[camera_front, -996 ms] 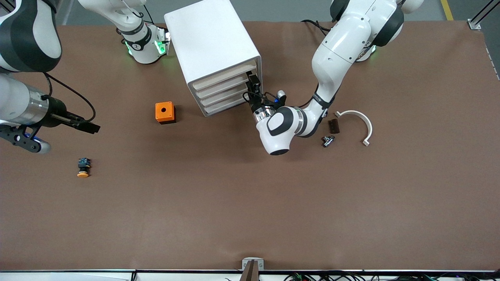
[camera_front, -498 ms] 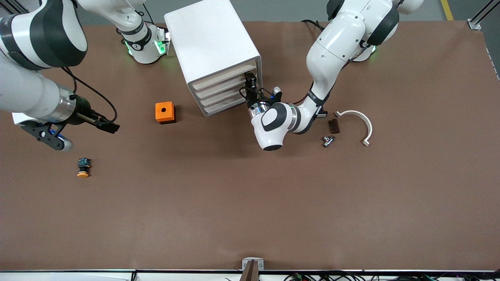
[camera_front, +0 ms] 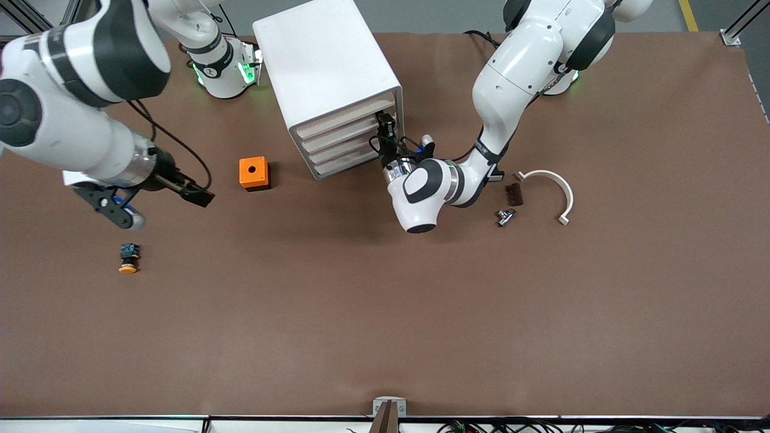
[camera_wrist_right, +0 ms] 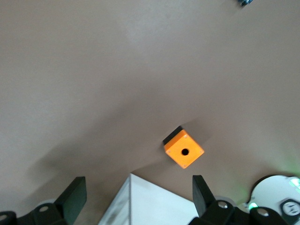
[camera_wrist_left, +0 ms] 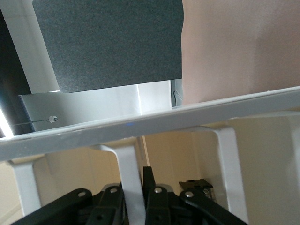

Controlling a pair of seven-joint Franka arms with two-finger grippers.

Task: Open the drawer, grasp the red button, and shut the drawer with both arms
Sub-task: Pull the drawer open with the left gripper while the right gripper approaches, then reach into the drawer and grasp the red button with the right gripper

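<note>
Left wrist view puts us right at the left gripper (camera_wrist_left: 133, 197), whose black fingers (camera_wrist_left: 112, 199) sit on either side of a white drawer handle (camera_wrist_left: 127, 164) and look clamped on it. From the front view we find that left gripper (camera_front: 385, 129) at the second drawer from the top, at the corner of the white drawer cabinet (camera_front: 328, 78) toward the left arm's end, and all the drawer fronts sit flush. The red-capped button shows in none of our views, so we cannot tell where it lies. The right gripper (camera_front: 198, 195) hangs over bare desk (camera_front: 385, 313) with its fingers (camera_wrist_right: 77, 197) spread wide and nothing between them. Just beside it, toward the cabinet, stands the orange box (camera_front: 254, 173) with a hole in its top. A yellow-capped button (camera_front: 127, 257) lies nearer to the front camera than the right gripper's spot. Toward the left arm's end we see a small brown block (camera_front: 513, 194), a small metal part (camera_front: 505, 216) and a white curved piece (camera_front: 550, 186), close together.
</note>
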